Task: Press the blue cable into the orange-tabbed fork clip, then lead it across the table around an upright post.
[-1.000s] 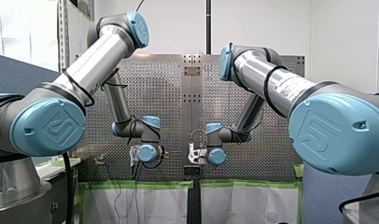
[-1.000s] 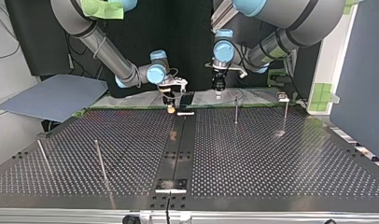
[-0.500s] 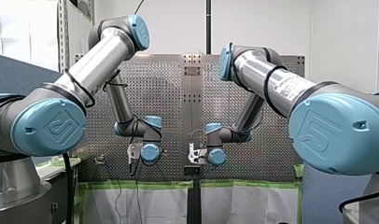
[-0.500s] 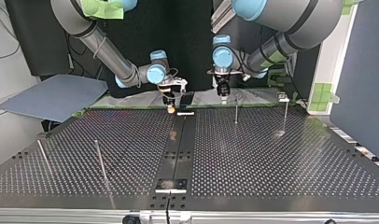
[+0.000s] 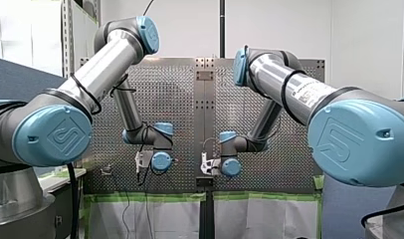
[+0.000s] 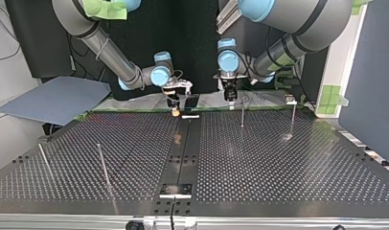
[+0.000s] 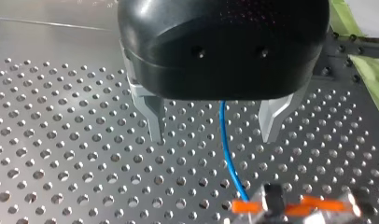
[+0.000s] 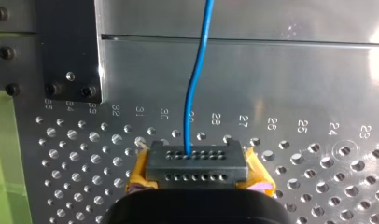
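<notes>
Top view, left to right. Right gripper: unchanged over the last second, parked low at the far edge of the desk. In its wrist view the yellow-padded fingers are closed on a dark block and the cable runs straight out from it, which I judge to be a firm hold. Left gripper: this is what moved. It has drifted toward the view's right and slightly lower, and now sits just beside the nearest post without touching it. Its wrist view shows the metal fingers spread wide and gripping nothing. The cable passes between them and runs ahead to the clip, where it meets an orange tab; I cannot tell whether it is seated in the fork. Reading: the left arm is lining up over the cable just short of the clip, so the pressing step looks imminent but not done, and routing round the post has not begun. The next move probably calls for the left fingers to close on or bear down on the cable near the clip — mind clearance to the post.
</notes>
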Controlling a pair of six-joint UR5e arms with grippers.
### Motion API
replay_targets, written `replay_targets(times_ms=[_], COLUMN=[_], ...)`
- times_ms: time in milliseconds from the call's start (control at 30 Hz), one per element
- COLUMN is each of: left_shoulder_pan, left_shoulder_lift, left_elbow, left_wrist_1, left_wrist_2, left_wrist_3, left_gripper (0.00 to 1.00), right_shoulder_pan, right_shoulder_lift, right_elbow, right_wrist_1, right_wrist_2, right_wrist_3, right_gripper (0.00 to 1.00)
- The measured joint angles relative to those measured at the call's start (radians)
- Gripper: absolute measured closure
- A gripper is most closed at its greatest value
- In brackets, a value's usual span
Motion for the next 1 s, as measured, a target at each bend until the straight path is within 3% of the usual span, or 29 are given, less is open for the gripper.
replay_targets(times_ms=[433, 467, 500, 533, 567, 600, 633, 1000], left_shoulder_pan=[0.002, 0.001, 0.001, 0.000, -0.001, -0.002, -0.003, -0.004], left_shoulder_lift=[0.000, 0.000, 0.000, 0.000, 0.000, 0.000, 0.000, 0.000], left_elbow=[0.002, 0.002, 0.002, 0.002, 0.002, 0.002, 0.002, 0.003], left_wrist_1=[-0.006, -0.006, -0.006, -0.006, -0.006, -0.006, -0.006, -0.009], left_wrist_2=[0.007, 0.007, 0.007, 0.007, 0.007, 0.007, 0.003, -0.005], left_wrist_3=[0.021, 0.022, 0.024, 0.028, 0.031, 0.035, 0.042, 0.069], left_gripper=[0.00, 0.12, 0.12, 0.29, 0.73, 0.73, 1.00, 1.00], right_shoulder_pan=[0.000, 0.000, 0.000, 0.000, 0.000, 0.000, 0.000, 0.000], right_shoulder_lift=[0.000, 0.000, 0.000, 0.000, 0.000, 0.000, 0.000, 0.000], right_elbow=[0.000, 0.000, 0.000, 0.000, 0.000, 0.000, 0.000, 0.000], right_wrist_1=[0.000, 0.000, 0.000, 0.000, 0.001, 0.002, 0.002, 0.010], right_wrist_2=[-0.002, -0.002, -0.002, -0.002, -0.002, -0.002, -0.002, -0.002], right_wrist_3=[0.000, 0.000, 0.000, 0.000, 0.000, -0.001, -0.001, -0.002], right_gripper=[1.00, 1.00, 1.00, 1.00, 1.00, 1.00, 1.00, 1.00])
